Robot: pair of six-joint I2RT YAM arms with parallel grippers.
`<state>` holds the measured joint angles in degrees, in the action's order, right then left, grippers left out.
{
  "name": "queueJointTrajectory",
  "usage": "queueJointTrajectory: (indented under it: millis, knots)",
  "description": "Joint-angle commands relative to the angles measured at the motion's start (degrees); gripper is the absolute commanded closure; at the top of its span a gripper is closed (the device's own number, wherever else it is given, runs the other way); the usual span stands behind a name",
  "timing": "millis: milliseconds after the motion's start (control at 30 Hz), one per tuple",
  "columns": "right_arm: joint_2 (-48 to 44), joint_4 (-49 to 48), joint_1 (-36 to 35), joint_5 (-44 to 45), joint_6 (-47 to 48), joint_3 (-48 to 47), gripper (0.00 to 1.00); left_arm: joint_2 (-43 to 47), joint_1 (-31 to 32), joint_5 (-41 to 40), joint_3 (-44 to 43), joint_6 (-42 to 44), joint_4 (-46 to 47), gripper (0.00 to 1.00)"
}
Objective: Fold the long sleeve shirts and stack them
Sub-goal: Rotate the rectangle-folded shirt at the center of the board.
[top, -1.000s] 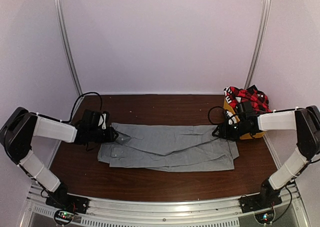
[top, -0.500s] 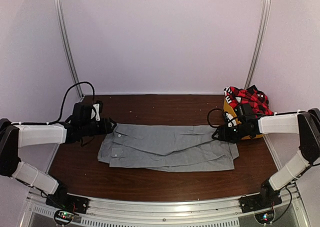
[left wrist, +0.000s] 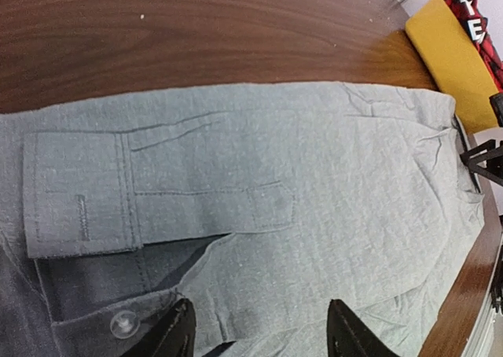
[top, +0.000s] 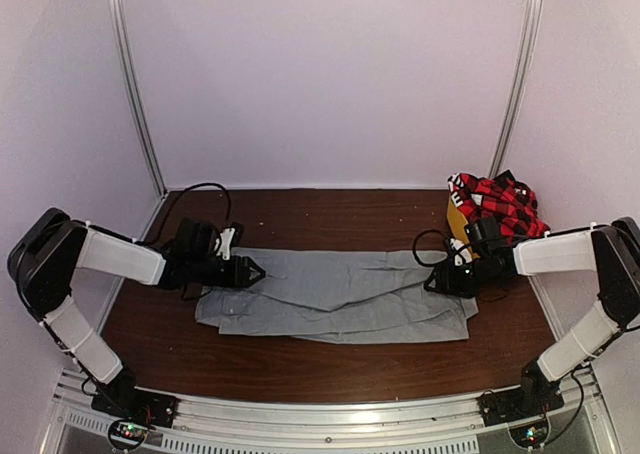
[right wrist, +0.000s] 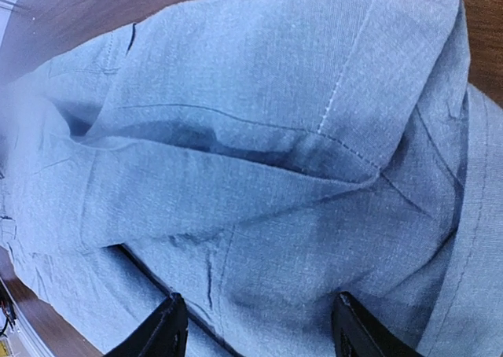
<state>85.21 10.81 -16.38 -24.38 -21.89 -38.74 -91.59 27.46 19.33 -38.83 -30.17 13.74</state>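
Observation:
The light-grey shirt (top: 340,296) lies flat and partly folded across the middle of the table, sleeve cuffs at the left. My left gripper (top: 252,271) is open, low over the shirt's left end; its wrist view shows a folded sleeve cuff (left wrist: 78,193), a button (left wrist: 123,322) and cloth between the spread fingertips (left wrist: 263,337). My right gripper (top: 436,279) is open over the shirt's right end, with grey cloth (right wrist: 259,184) between its fingertips (right wrist: 255,329). The red-and-black plaid shirt (top: 497,198) sits bunched on the yellow tub (top: 460,218) at the back right.
The brown wooden table (top: 320,214) has bare wood behind and in front of the grey shirt. White booth walls close in the back and sides. The yellow tub also shows in the left wrist view (left wrist: 452,54), beyond the shirt's far end.
My left gripper swung out to the left, then came back right over the shirt's left end. My right gripper dropped slightly onto the shirt's right end. The shirt lies as before.

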Motion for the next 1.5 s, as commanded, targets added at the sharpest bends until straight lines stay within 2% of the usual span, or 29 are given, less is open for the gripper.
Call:
queueJointTrajectory:
  millis: [0,233,433,733,833,933,1133,1467]
  knots:
    - [3.5,-0.8,-0.4,2.3,0.1,-1.2,0.36,-3.4,0.0,1.4,-1.3,1.6,2.5,0.43]
    - [12.8,-0.5,-0.4,3.7,1.6,-10.4,0.36,-4.3,0.0,0.1,3.7,1.0,3.9,0.45]
    - [25.9,1.1,-0.5,4.9,4.0,-24.0,0.36,-3.1,1.6,-3.6,9.3,-2.2,5.6,0.49]
    - [47.1,8.8,-0.6,6.4,8.0,-54.7,0.36,-1.5,17.4,-11.4,11.0,-8.6,4.1,0.5]
    - [50.1,12.4,-0.6,8.4,9.8,-63.2,0.36,-2.0,23.3,-13.7,8.1,-8.5,0.4,0.5]
    - [50.0,15.4,-0.6,11.7,12.0,-67.8,0.35,-2.3,28.1,-13.9,5.0,-5.8,-2.2,0.5]
    - [44.8,17.6,-0.7,15.2,13.7,-67.2,0.33,-3.2,34.3,-14.7,-3.4,3.9,-9.6,0.49]
    - [29.0,10.9,-5.0,15.0,11.2,-46.5,0.32,-0.1,34.2,-20.9,-8.5,7.3,-10.0,0.38]
